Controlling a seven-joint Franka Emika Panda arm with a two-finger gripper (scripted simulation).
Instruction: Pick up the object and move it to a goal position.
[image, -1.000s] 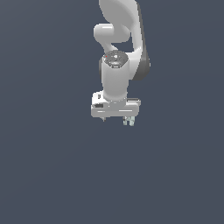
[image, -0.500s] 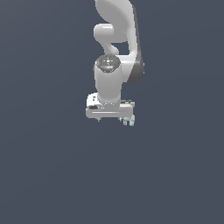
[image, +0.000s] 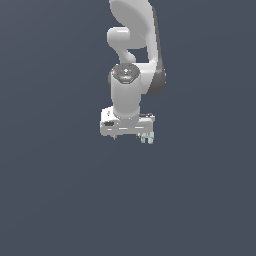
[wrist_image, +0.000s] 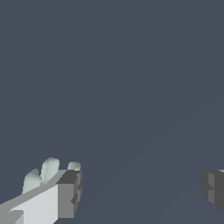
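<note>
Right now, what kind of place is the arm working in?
Probably a bare simulated workspace: a flat, featureless dark grey-blue surface, a smoothly rendered white arm, and a tiny mint-green piece beside one finger of the tool.

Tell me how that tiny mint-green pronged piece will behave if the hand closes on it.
The piece looks rigid and very small beside the finger, so probably light and easily knocked aside. Its rounded prongs may twist or slip between flat pads. In the wrist view it sits outside the wide-open hand, so closing now would likely miss it.
</note>
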